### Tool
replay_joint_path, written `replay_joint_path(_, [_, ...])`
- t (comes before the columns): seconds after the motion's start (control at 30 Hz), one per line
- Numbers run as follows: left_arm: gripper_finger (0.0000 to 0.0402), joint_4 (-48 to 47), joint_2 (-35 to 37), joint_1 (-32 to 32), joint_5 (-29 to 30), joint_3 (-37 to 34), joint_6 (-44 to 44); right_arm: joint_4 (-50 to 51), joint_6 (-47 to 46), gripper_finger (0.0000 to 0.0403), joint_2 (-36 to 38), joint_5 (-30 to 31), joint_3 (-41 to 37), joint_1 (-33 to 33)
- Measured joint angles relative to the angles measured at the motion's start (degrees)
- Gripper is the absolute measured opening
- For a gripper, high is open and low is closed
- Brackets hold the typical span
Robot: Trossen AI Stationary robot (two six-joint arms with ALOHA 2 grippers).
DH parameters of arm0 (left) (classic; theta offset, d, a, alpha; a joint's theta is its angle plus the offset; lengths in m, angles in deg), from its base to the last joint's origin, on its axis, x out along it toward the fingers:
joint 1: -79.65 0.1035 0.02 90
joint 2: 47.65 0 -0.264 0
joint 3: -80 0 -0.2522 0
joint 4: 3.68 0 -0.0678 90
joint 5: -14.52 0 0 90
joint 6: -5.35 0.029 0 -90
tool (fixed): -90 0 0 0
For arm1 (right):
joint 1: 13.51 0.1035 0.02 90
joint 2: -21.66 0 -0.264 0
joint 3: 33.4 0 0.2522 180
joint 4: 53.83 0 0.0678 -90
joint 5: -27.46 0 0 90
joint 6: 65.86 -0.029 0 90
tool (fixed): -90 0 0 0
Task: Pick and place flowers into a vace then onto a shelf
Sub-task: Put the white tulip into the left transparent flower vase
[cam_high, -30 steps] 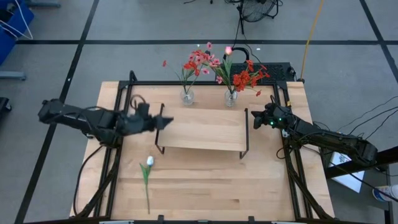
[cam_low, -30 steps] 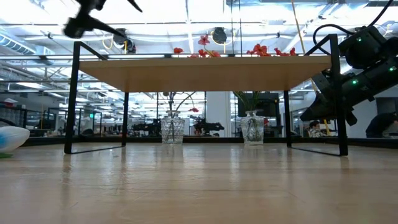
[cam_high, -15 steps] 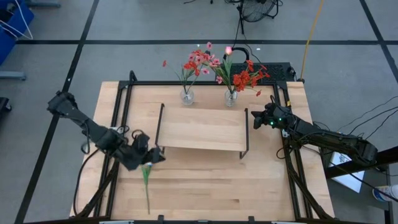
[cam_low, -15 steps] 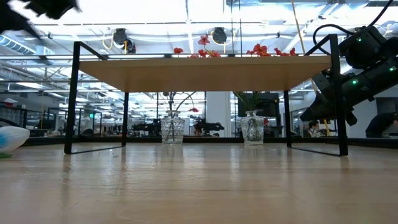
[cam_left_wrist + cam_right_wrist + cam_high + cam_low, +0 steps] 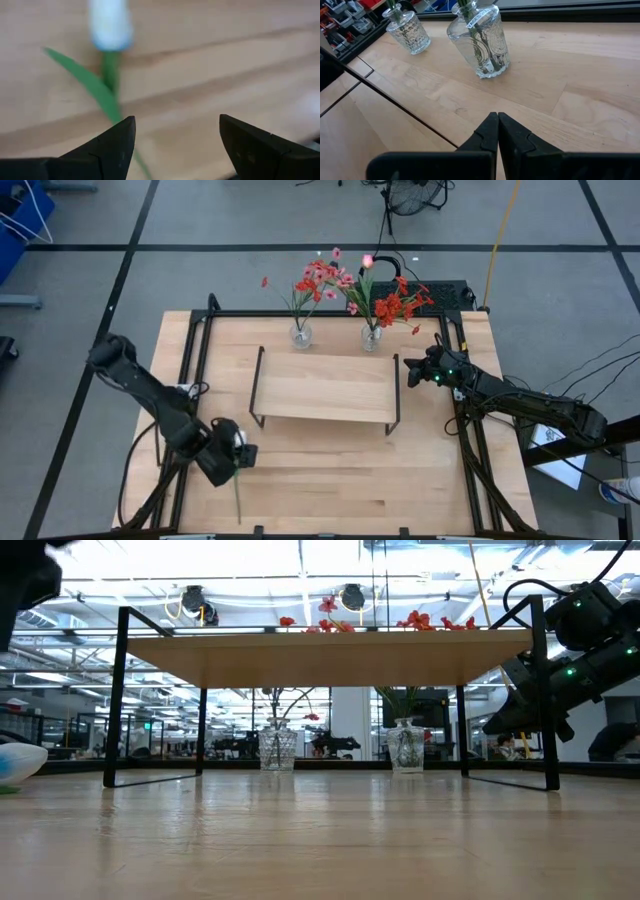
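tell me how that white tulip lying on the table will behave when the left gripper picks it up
The tulip probably weighs little: a thin stem with one narrow leaf. Pinched low by the open left gripper, the bud end would likely droop or swing. Lying flat on the table, the slim stem may slip between the fingers.

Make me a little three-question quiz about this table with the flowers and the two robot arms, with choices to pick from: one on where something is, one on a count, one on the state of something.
1. Where does the loose tulip lie?
A. On the shelf
B. On the tabletop, just under the left gripper
C. In a vase

2. How many glass vases stand behind the shelf?
A. One
B. Two
C. Four

3. How do the right gripper's fingers stand?
A. Wide open
B. Closed on a stem
C. Shut on nothing

Answers:
1. B: the left wrist view shows it flat on the wood in front of the open left gripper.
2. B: the left vase and the right vase, both holding flowers.
3. C: the right gripper has its fingertips pressed together, empty, beside the shelf's end.
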Motion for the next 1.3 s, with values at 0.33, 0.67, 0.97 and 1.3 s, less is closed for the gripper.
replay_joint_path(0.33, [0.0291, 2.9, -4.2, -1.2, -0.1, -4.2, -6.7, 0.0, 0.0, 0.0002, 0.0, 0.0, 0.0, 0.0])
replay_joint_path(0.67, [0.0291, 8.6, -4.4, -1.0, -5.2, -11.8, -9.7, 0.0, -1.7, 0.0002, -0.1, -0.9, 0.0, 0.0])
replay_joint_path(0.97, [0.0178, 13.8, -4.2, 1.8, -6.0, -15.6, -9.7, 0.3, -1.9, 0.0002, -0.2, -1.6, 0.0, 0.0])
replay_joint_path(1.3, [0.0014, 16.2, -4.3, 2.0, -5.4, -15.6, -6.7, 0.3, -1.6, 0.0002, -0.2, -1.6, 0.0, 0.0])
